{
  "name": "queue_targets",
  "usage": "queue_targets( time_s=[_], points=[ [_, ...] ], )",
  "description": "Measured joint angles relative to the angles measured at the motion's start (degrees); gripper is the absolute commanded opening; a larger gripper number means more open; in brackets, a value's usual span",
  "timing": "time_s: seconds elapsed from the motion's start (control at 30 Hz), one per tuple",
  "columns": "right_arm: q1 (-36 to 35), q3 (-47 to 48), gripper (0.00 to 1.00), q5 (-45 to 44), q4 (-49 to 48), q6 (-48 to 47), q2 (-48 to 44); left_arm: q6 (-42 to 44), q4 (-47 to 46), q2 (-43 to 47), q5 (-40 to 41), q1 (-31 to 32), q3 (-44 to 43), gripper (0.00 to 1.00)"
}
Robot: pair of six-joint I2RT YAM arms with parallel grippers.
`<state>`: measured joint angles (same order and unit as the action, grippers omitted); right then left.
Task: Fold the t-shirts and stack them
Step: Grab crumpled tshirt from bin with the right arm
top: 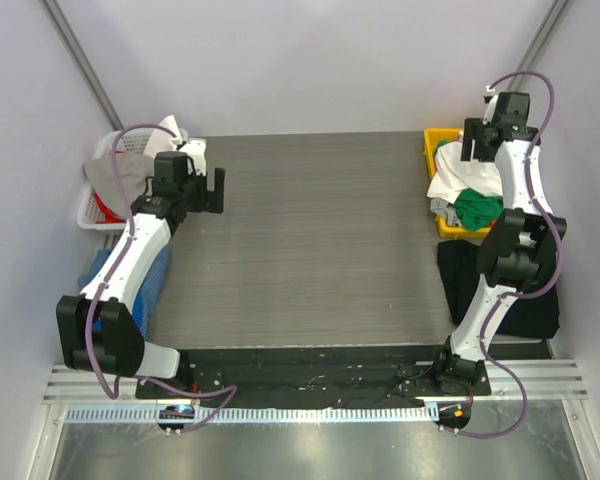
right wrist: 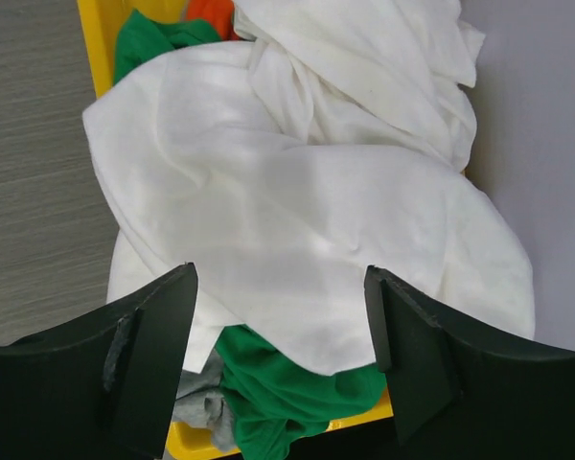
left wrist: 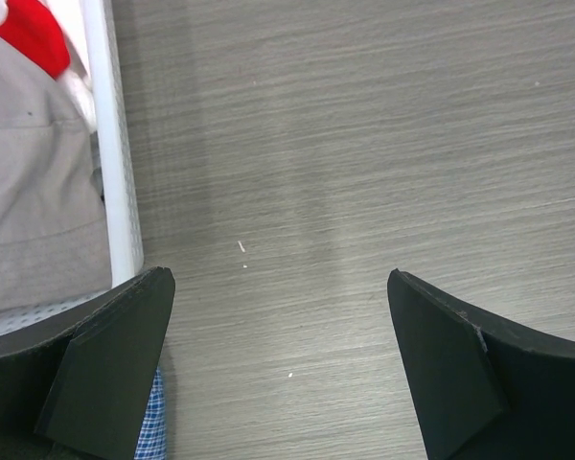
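Observation:
A crumpled white t-shirt (right wrist: 297, 192) lies on top of the pile in the yellow bin (right wrist: 96, 38), with a bright green t-shirt (right wrist: 287, 383) under its near edge. In the top view the white t-shirt (top: 446, 180) and the green one (top: 477, 207) fill that bin (top: 432, 145) at the table's right edge. My right gripper (right wrist: 280, 287) hangs open just above the white shirt, one finger on each side of a fold, nothing held. A black cloth (top: 465, 275) lies flat on the table near the right arm. My left gripper (left wrist: 280, 287) is open over bare table, also seen as the left gripper (top: 212, 190) from above.
A white basket (left wrist: 115, 144) beside the left gripper holds grey cloth (left wrist: 29, 192) and something red (left wrist: 34, 34). Blue checked cloth (top: 160, 270) lies on the table's left side. Grey fabric (right wrist: 196, 402) and a bit of orange (right wrist: 209, 10) are also in the yellow bin.

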<state>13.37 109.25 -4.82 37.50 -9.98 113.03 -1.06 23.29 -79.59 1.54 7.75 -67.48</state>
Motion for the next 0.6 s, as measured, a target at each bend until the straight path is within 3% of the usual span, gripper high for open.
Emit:
queue_targets(
  time_s=[0.23, 0.6],
  points=[
    [0.00, 2.40, 0.73, 4.11, 4.00, -0.66, 5.57, 0.07, -0.31, -2.95, 0.59, 0.00, 0.00, 1.00],
    [-2.25, 2.40, 0.70, 7.72, 7.45, -2.34, 5.99, 0.76, -0.57, -3.28, 0.83, 0.00, 0.07, 1.00]
  ],
)
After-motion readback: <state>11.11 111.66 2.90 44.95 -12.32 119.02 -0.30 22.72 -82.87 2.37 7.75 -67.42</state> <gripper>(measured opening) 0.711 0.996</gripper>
